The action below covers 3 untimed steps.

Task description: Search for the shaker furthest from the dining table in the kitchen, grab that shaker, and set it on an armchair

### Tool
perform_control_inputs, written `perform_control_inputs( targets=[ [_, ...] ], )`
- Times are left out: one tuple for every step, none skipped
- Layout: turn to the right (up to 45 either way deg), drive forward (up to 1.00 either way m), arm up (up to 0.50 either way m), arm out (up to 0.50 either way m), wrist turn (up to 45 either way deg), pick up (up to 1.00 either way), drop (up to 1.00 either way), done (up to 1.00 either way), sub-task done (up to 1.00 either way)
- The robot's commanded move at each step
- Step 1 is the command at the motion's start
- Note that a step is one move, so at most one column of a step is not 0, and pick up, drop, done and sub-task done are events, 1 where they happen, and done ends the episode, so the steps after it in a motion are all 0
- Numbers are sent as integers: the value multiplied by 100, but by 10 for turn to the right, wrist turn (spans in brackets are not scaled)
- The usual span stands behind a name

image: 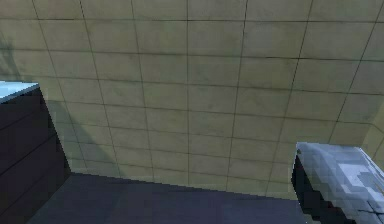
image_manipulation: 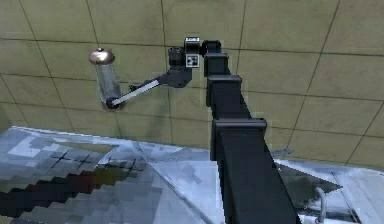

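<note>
Sideways, the arm, a dark square bar, rises from six o'clock toward the tiled wall. At ten o'clock the gripper holds the shaker — brown cap, pale body — clear of the mottled grey counter. How its fingers are set cannot be told. Ahead: more beige tile, a dark cabinet at nine o'clock, a grey block at four, dark floor.

Probably a kitchen: beige tiled wall, dark base cabinet under a pale worktop.
</note>
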Motion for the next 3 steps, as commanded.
perform_control_inputs(
  targets=[
    [0,0,0,0,-450,0,0,0,0],
    [0,0,0,0,-180,0,0,0,0],
    [0,0,0,-38,0,0,0,0,0]
  ],
)
